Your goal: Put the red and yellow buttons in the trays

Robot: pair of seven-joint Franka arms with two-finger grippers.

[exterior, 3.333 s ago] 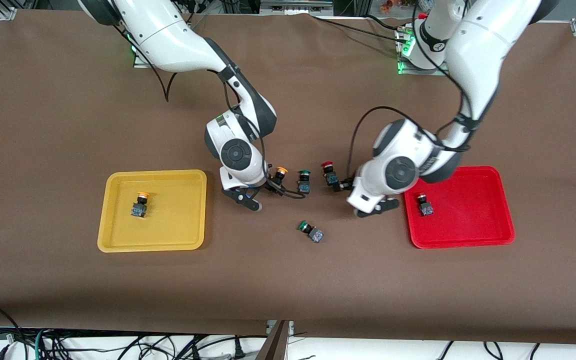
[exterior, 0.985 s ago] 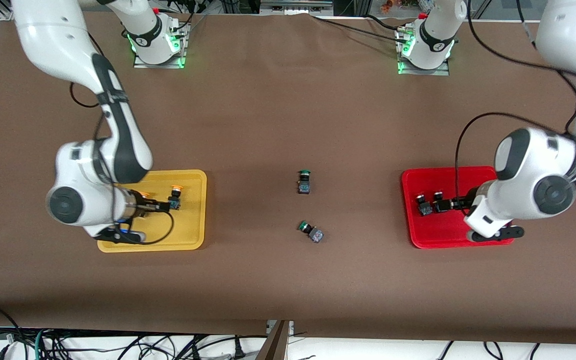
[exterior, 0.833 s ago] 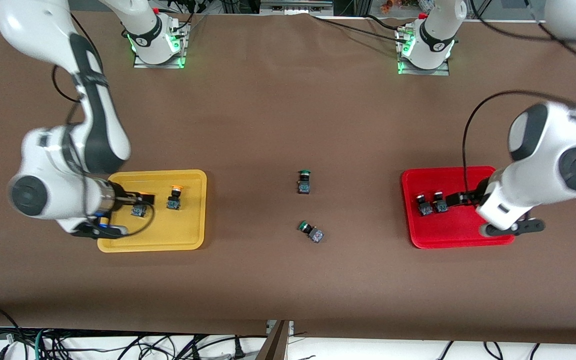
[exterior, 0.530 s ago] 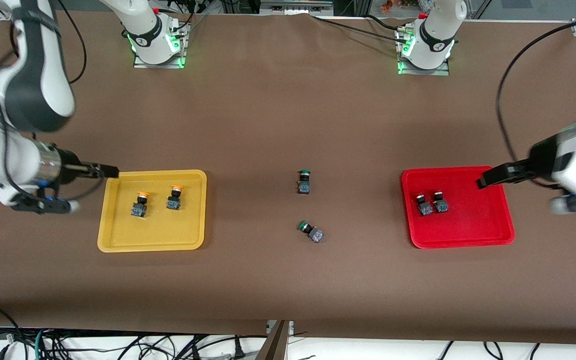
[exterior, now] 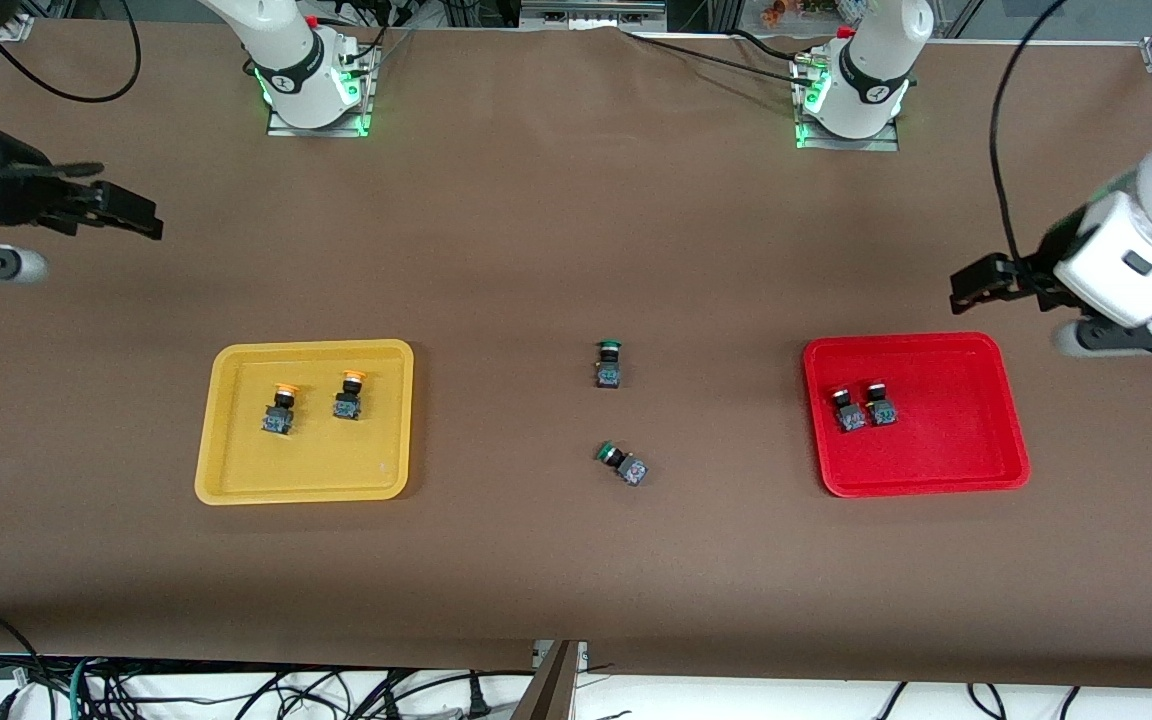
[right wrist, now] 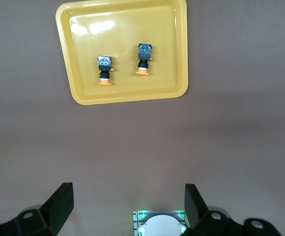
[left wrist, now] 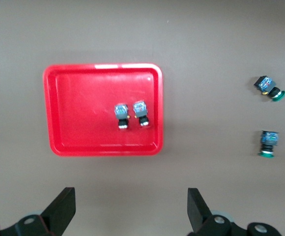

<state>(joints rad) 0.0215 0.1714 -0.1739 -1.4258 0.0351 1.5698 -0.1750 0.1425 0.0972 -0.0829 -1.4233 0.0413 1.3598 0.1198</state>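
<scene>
Two buttons with orange-yellow caps point(exterior: 281, 408) point(exterior: 348, 395) stand side by side in the yellow tray point(exterior: 336, 462). Two red-capped buttons point(exterior: 846, 410) point(exterior: 881, 403) stand close together in the red tray point(exterior: 961, 425). My right gripper point(exterior: 141, 215) is open and empty, high over bare table toward the right arm's end. My left gripper point(exterior: 966, 288) is open and empty, high over bare table just off the red tray's rim. The left wrist view shows the red tray point(left wrist: 78, 113) with both buttons point(left wrist: 121, 114). The right wrist view shows the yellow tray point(right wrist: 168, 44) with both buttons point(right wrist: 104, 69).
Two green-capped switches lie on the brown table between the trays: both on their sides, one nearer the front camera point(exterior: 622, 464). They also show in the left wrist view point(left wrist: 268, 87) point(left wrist: 268, 142). The right arm's base point(right wrist: 159, 225) shows in the right wrist view.
Each gripper carried a button from the table's middle into its tray, let go, then rose and drew away toward its end of the table. Both buttons stay in the trays.
</scene>
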